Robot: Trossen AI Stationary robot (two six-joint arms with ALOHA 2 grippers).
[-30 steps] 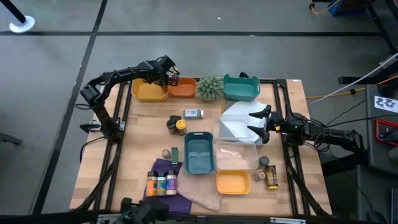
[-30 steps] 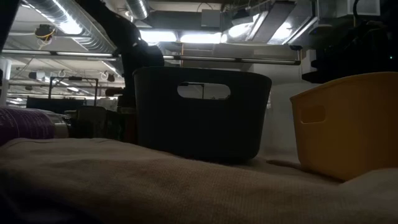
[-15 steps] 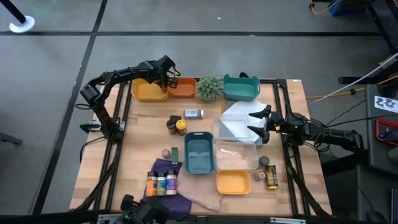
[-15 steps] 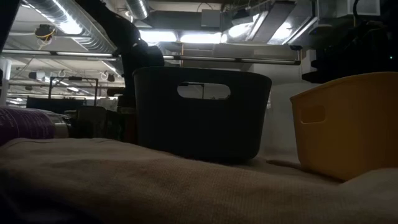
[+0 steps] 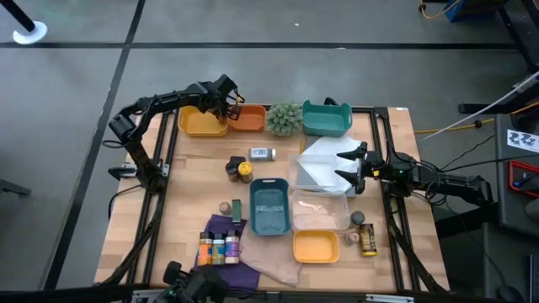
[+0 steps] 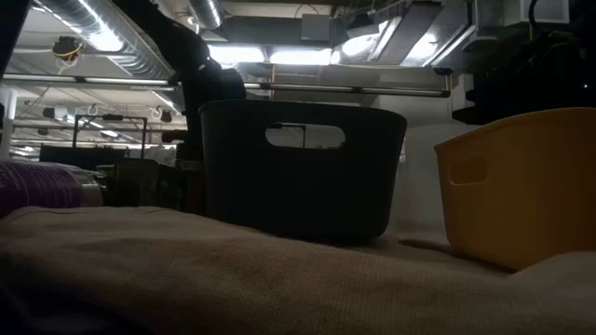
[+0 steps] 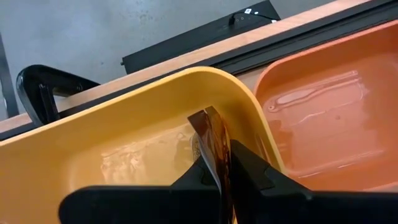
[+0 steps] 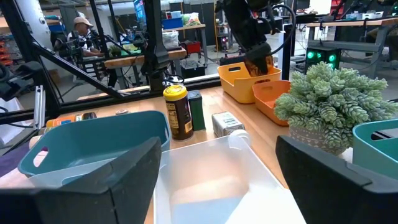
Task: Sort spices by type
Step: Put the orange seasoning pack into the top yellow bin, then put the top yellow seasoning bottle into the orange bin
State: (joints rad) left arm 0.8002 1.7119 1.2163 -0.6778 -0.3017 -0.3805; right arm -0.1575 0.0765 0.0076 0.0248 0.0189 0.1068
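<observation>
My left gripper hovers over the yellow tray at the table's far left, next to the orange tray, and is shut on an amber-brown spice packet. My right gripper waits open above the white container. A white jar lies on its side mid-table. A yellow-lidded jar and a dark one stand near it. Several jars stand in a row on the purple cloth, and two dark jars stand near the right edge. My left gripper pinches the amber-brown packet between its two fingers, coming from above and slanting down into the yellow tray. The packet's free end sticks out past the fingertips over the tray's inside. Whether it touches the tray floor, I cannot tell.
A spiky green plant and a teal tray stand along the far edge. A teal tray, a clear container and a small yellow tray fill the near middle. Beige cloth lies at the near edge.
</observation>
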